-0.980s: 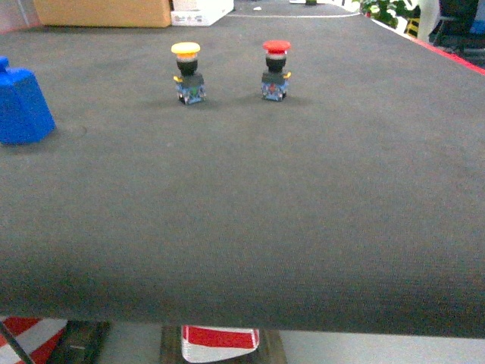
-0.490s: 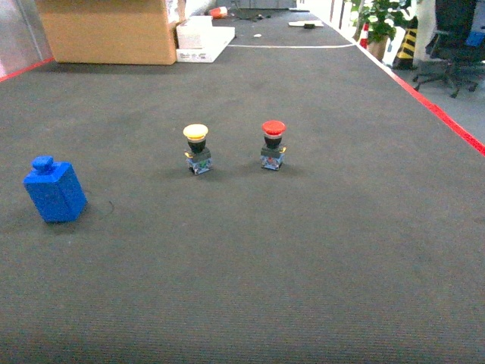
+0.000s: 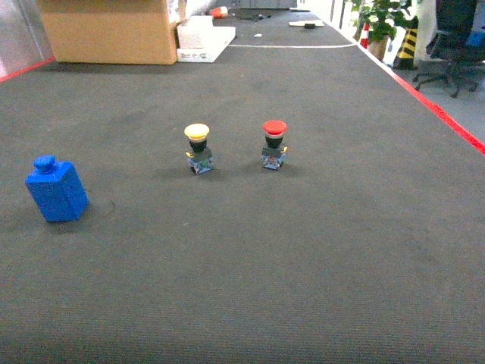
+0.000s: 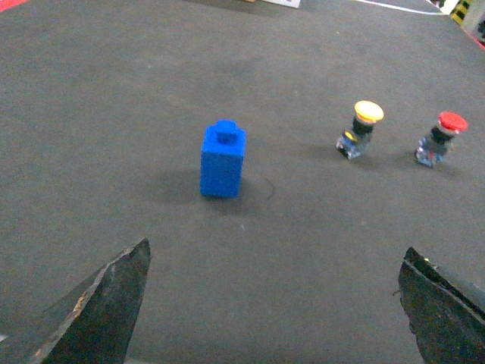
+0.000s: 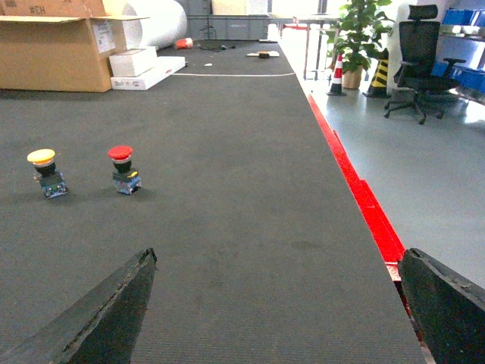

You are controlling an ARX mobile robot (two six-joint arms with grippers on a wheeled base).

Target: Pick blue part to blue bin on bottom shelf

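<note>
Left gripper (image 4: 273,303): wide open, holding nothing; its 2 dark fingertips sit at the bottom corners of the left wrist view, above the bench and well apart from everything on it.
Right gripper (image 5: 276,303): also spread wide and empty, over bare bench near the red edge strip (image 5: 364,205).
Blue part (image 4: 223,160): upright on the dark bench (image 3: 303,250), ahead of the left gripper and roughly between its fingers; in the head view (image 3: 56,189) it stands at the far left.
Yellow button (image 3: 198,149): mid-bench, well apart from the blue part.
Red button (image 3: 273,144): near the yellow one, to its right.
Blue bin, bottom shelf: blue bins on a shelf show at the top right of the right wrist view.
Change: 1.0 s ago the head view looked steeply down, with the blue part cut off at the left edge; over the last 0.5 s the framing has barely shifted.
Meaning: the view seems to have settled, so the pick can start; the blue part is not yet grasped.
Next: probably the left arm, since it already faces the blue part, though how close it is cannot be judged.
</note>
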